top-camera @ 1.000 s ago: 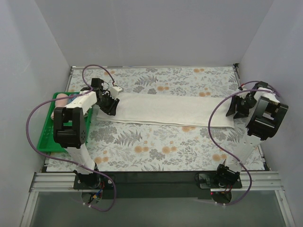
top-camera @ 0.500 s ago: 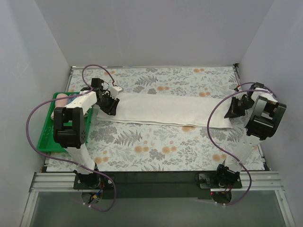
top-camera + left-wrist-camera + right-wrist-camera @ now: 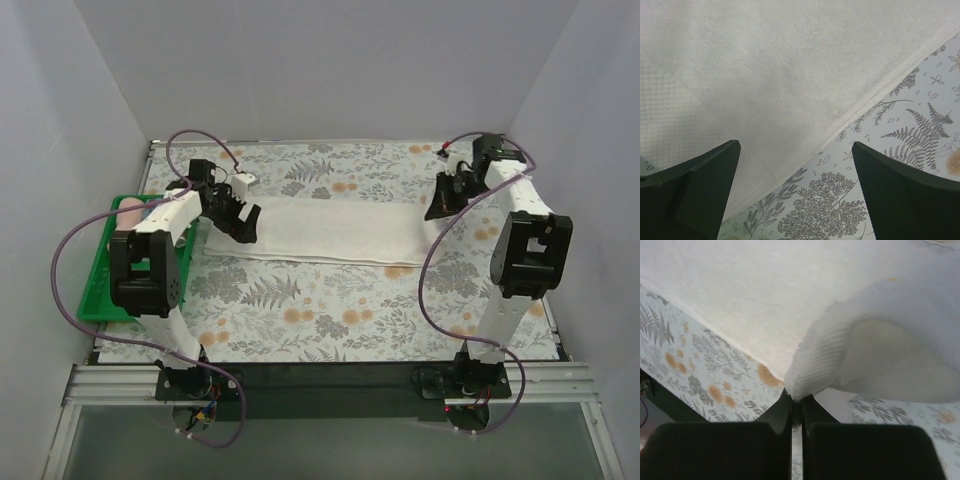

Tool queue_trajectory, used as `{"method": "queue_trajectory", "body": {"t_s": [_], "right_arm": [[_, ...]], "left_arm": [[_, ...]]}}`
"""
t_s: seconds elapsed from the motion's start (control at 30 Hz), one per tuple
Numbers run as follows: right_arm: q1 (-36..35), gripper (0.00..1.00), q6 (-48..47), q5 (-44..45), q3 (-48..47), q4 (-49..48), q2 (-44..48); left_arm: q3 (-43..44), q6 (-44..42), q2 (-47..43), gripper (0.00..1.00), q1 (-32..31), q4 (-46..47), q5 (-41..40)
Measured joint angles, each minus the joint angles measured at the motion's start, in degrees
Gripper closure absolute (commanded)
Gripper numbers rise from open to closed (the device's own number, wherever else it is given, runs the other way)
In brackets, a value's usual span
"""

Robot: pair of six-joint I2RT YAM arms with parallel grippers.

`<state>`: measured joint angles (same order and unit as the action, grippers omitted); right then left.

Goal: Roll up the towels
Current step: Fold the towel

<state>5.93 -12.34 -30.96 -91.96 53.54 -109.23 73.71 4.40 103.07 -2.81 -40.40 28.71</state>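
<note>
**A:** First entry, nearest us?

**B:** Desk (image 3: 330,310), with a fern-and-flower printed cover.

**A:** Next?

**B:** Green tray (image 3: 97,285), on the desk's left margin. One pink towel (image 3: 127,210) lies at its far end. I cannot tell from here whether it is rolled.

**A:** And the main piece?

**B:** Cream towel (image 3: 330,230), one, long. It lies flat across the middle of the desk with its long axis running left to right. The right end is raised off the surface and curled over on itself.

**A:** The pincers?

**B:** Left pincer (image 3: 796,152): jaws spread wide and gripping nothing, poised over the towel's left end by the hem. Right pincer (image 3: 796,399): jaws pressed together, pinching the hem of the lifted right end.

**A:** So what does the next move turn on?

**B:** On my reading, the towel's whole length runs away from the right pincer to its left, straight toward the left pincer. The right arm has the working end, so a roll would travel leftward along the long axis. The left arm is well apart at the opposite end, placed to steady that end.
</note>
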Motion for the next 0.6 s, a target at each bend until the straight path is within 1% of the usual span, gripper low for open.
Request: {"method": "queue_trajectory", "body": {"t_s": [0.13, 0.23, 0.47, 0.6], "right_arm": [[-8.2, 0.99, 1.4, -2.0, -0.2, 0.0, -0.8], [-12.9, 0.99, 2.6, -4.0, -1.0, -0.1, -3.4], [-17.6, 0.99, 7.6, -6.8, -3.6, -2.8, -11.3], [-19.6, 0.99, 11.0, -7.2, -4.1, -5.4, -13.0]], "left_arm": [[0.7, 2.6, -2.2, 0.1, 0.3, 0.6, 2.1], [1.7, 5.0, -3.3, 0.1, 0.4, 1.4, 3.3], [2.1, 9.6, -4.2, 0.09, 0.5, 3.2, 3.9], [2.0, 10.6, -4.2, 0.09, 0.5, 3.4, 3.6]]}}
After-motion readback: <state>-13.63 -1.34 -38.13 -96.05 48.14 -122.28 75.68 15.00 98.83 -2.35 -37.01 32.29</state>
